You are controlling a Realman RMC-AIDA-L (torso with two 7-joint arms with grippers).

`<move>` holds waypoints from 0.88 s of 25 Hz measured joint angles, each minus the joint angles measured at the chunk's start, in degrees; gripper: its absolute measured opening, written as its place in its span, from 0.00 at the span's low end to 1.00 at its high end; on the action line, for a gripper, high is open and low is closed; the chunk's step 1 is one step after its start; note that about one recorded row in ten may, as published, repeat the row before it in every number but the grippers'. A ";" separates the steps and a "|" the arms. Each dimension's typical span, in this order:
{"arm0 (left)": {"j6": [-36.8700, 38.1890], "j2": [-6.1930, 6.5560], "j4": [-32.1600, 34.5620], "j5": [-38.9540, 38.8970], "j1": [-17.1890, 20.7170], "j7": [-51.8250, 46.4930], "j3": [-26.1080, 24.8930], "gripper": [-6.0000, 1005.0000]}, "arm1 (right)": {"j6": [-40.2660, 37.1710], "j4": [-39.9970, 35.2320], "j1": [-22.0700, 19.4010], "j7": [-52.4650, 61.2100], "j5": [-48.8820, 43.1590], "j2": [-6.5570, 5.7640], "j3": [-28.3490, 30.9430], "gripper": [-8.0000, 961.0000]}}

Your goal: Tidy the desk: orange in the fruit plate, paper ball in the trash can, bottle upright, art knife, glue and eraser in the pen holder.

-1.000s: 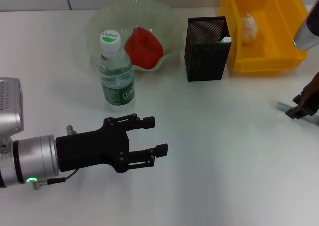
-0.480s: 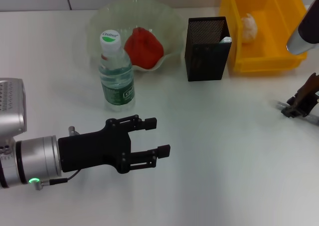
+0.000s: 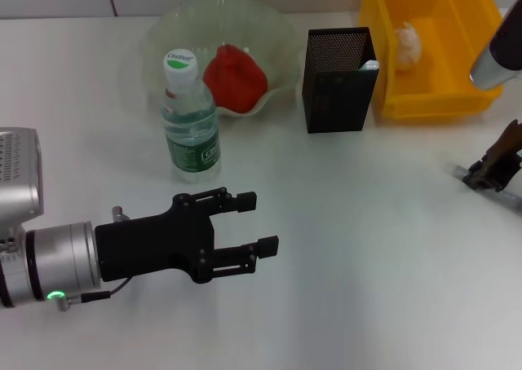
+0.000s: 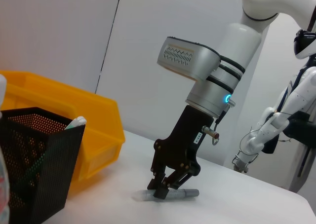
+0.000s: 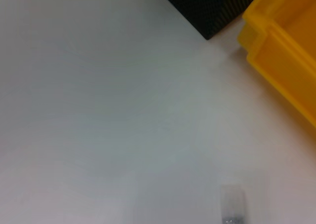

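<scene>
While pen holder (image 3: 338, 78) flanks trash can (image 3: 430, 44), glue (image 4: 168, 194) lies apart.

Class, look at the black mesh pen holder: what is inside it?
A pale mint tip pokes above the rim of the pen holder at one corner, seemingly the art knife. The mesh hides its lower part, and whether anything else lies at the bottom cannot be seen.

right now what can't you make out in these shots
- Eraser: not visible in any view; the pen holder mesh may hide it.
- Glue: head view cuts it at the edge, behind the right gripper.
- Right wrist view: too blurred to identify the grey shape.
</scene>
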 joint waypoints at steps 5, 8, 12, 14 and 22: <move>0.31 0.00 0.00 -0.08 0.00 -0.08 -0.17 0.75 | -3.16 -4.62 -1.09 -0.56 2.51 -0.18 2.53 0.15; 0.41 0.00 0.09 -0.11 -0.04 -0.19 -0.18 0.75 | -8.04 -9.52 -1.88 -1.95 7.28 -0.26 7.10 0.15; 0.49 0.06 0.25 -0.18 -0.12 -0.23 -0.18 0.75 | -12.31 -15.20 -2.62 -2.32 17.32 -0.27 14.85 0.15; 0.50 0.07 0.26 -0.20 -0.18 -0.23 -0.18 0.75 | -11.61 -16.50 -3.48 -2.32 28.40 -0.13 20.53 0.15; 0.53 0.04 0.04 -0.20 -0.69 -0.23 -0.17 0.75 | 3.60 -0.94 -6.37 -17.87 58.71 1.73 22.95 0.14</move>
